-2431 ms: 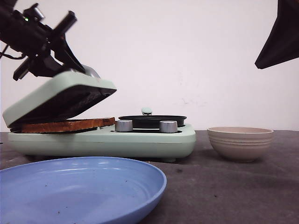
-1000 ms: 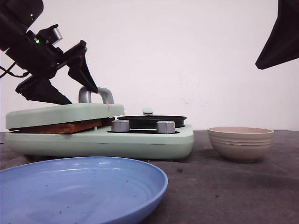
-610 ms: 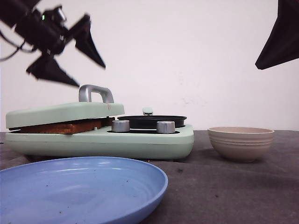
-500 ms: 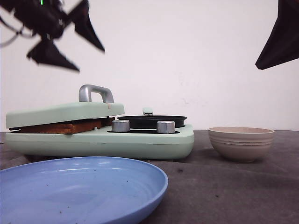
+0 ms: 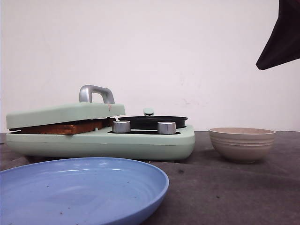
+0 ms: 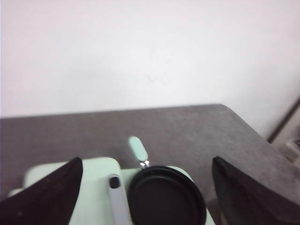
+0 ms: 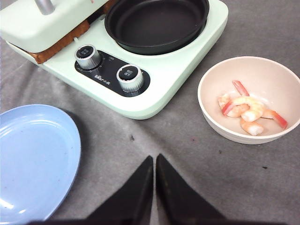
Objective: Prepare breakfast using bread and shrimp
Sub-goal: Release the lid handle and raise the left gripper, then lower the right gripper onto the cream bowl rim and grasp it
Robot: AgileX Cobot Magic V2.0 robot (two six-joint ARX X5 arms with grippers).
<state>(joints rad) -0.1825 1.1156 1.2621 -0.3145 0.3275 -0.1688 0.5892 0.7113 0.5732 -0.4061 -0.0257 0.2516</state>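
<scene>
One bread slice sits pressed under the sandwich-maker lid [image 5: 65, 114]. Left gripper [image 6: 145, 197] gapes empty; right gripper [image 7: 154, 180], pinched empty, should next open over the bowl [image 7: 281, 137] for the shrimp [image 7: 246, 108].

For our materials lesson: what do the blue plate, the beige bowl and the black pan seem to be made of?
The plate looks like plastic or melamine: an even blue with a soft sheen, faint rings and a thin rim. The bowl looks matte, with grooved bands outside; it may be ceramic or a fibre plastic, hard to tell. The pan looks like metal with a dark non-stick coat: smooth black with dull highlights.
</scene>
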